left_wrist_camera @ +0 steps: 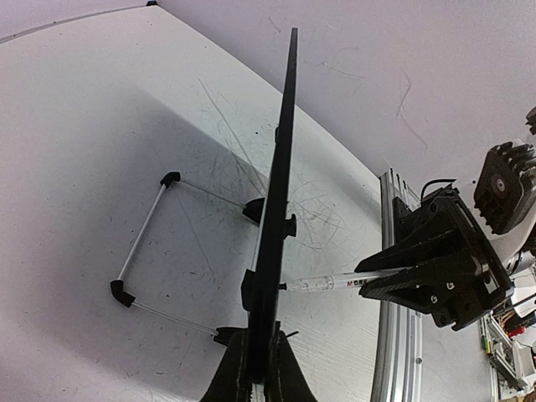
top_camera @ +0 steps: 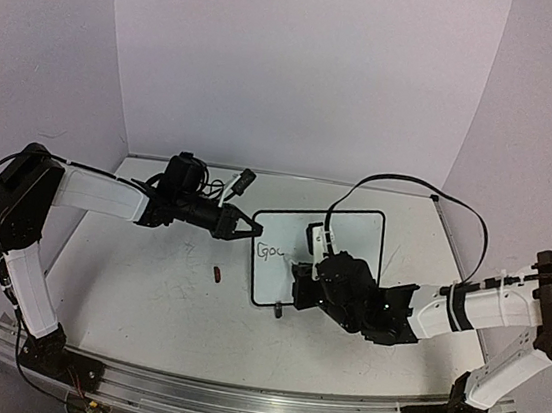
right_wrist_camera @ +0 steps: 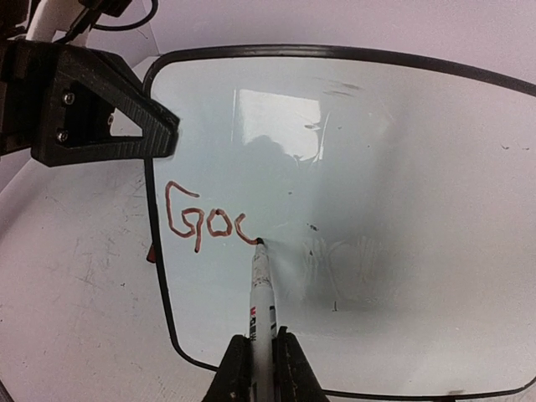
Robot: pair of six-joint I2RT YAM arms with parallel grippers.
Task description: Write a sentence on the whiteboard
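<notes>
Left gripper (left_wrist_camera: 258, 370): my jaws are closed on the thin black rim of the whiteboard (top_camera: 337, 244), pinching its edge.
Right gripper (right_wrist_camera: 260, 358): my jaws are closed around the barrel of the marker (right_wrist_camera: 263, 293), whose tip touches the board face.
Whiteboard position: right of table centre in the top view, at 3 o'clock from my left gripper, propped on its wire stand (left_wrist_camera: 144, 244).
Sentence (right_wrist_camera: 208, 219): red strokes near the board's left rim read "Go" plus an unfinished third letter. The marker tip sits at the 3 o'clock end of the line.
Progress (judgement): early; most of the sentence is not yet written.
Board handling (judgement): light, stiff and thin, with a slick face. It would tip or slide under pen pressure, so the rim clamp is the right hold. Avoid gripping the writing face.
Marker handling (judgement): light, rigid and smooth. Hold mid-barrel and press lightly, or the tip skids.
Cap (top_camera: 218, 275): small red piece lying on the tabletop (top_camera: 143, 301), between 8 and 9 o'clock from the board, apart from it.
Containers: none visible in any view.
</notes>
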